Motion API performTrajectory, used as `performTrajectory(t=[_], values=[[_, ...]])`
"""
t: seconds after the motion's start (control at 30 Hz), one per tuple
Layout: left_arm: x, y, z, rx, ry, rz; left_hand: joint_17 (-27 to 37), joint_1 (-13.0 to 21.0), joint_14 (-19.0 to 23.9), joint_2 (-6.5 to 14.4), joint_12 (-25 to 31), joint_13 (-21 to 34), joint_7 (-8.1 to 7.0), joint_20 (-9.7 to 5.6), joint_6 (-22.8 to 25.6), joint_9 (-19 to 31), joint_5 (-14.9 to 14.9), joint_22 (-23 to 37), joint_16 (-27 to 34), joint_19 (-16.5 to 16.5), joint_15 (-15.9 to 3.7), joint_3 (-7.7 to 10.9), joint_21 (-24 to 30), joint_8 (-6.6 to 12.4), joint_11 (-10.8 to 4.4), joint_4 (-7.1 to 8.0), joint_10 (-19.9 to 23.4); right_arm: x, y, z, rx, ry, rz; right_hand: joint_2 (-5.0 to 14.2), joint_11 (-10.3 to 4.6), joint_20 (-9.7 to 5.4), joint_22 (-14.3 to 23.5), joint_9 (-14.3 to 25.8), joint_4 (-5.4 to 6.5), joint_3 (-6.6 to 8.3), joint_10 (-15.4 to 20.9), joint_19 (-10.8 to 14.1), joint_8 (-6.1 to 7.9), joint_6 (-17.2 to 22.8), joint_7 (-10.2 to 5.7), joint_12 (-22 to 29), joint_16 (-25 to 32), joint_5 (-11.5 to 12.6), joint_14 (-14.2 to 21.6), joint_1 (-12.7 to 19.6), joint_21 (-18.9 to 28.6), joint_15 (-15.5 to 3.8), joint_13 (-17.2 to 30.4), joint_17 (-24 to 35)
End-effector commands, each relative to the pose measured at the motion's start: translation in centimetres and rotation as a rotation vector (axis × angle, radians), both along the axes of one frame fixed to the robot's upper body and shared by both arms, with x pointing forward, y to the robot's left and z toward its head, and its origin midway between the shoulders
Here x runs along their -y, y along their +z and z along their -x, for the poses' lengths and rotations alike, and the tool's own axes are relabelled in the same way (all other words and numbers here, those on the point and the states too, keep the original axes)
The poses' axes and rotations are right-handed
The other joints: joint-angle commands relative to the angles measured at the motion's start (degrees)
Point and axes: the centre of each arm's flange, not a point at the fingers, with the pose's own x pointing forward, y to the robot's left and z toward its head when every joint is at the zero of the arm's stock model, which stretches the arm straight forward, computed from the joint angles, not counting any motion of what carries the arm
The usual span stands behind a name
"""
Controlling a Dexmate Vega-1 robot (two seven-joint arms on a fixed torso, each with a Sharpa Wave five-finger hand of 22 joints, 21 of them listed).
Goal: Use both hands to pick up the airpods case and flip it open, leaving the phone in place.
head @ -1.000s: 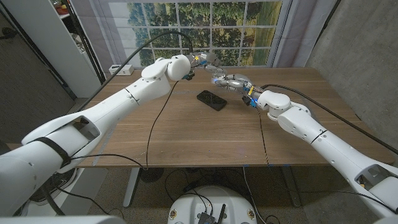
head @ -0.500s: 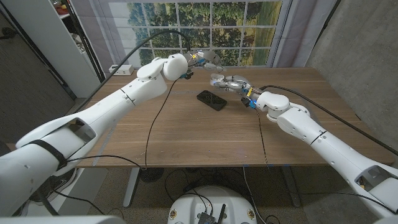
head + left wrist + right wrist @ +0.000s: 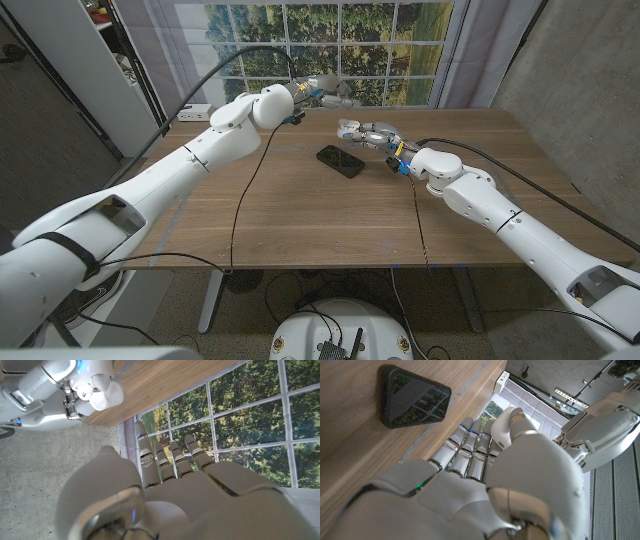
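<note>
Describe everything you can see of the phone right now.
The phone is a thin black slab with rounded corners, lying flat on the wooden table, turned at an angle to the table's edges. Its glossy dark face mirrors the window grid in the right wrist view. Nothing touches it; the right hand is close beside it, apart.

**Surroundings noted at my station**

I stand at a wooden table (image 3: 330,215) with a thin dark cable running front to back on my right side. Behind its far edge hangs a large picture of a paned window (image 3: 330,45) looking onto green trees; I also see it in my left wrist view (image 3: 250,415). A white power strip (image 3: 194,111) sits at the far left corner of the table. Black cables (image 3: 240,215) trail across the tabletop and over its near edge. A grey wall panel (image 3: 585,80) rises to my right. A dark panel (image 3: 45,120) stands to my left.
</note>
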Motion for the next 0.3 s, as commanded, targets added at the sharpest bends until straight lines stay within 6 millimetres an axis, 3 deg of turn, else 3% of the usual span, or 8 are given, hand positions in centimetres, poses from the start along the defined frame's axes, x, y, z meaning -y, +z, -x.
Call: performTrajectory(t=[0.03,0.3], values=[[-4.4,-1.1,0.3,-0.006,-0.06,0.249,0.11,-1.01,0.58,-0.02,0.08,0.08,-0.8,0.37,-1.27,-0.19,-0.17,0.05,0.3,0.47,-2.17,0.16,0.31,-0.56,0.04,0.37,0.5,1.4,0.0,-0.1,0.009,-0.063,-0.039,0.15,-0.05,-0.06,-0.02,7.19,-0.06,-0.28,0.13,-0.07,1.57,5.24,-4.77,0.35,0.34,0.15,0.19,0.57,-0.13,-9.19,0.26,0.11],[-6.3,-2.7,-0.1,-0.033,-0.113,0.377,0.1,-1.49,0.61,0.1,-0.02,0.08,-0.96,0.93,-1.83,-0.5,-0.29,0.03,0.26,0.68,-1.93,0.33,0.37,-0.75,0.35,0.31,0.47,2.3,0.0,-0.3,0.012,-0.11,-0.066,0.21,-0.02,-0.02,-0.02,7.13,-0.01,-0.42,0.13,-0.07,1.47,5.25,-4.81,0.33,0.31,0.15,0.16,0.59,-0.13,-9.19,0.36,0.07]])
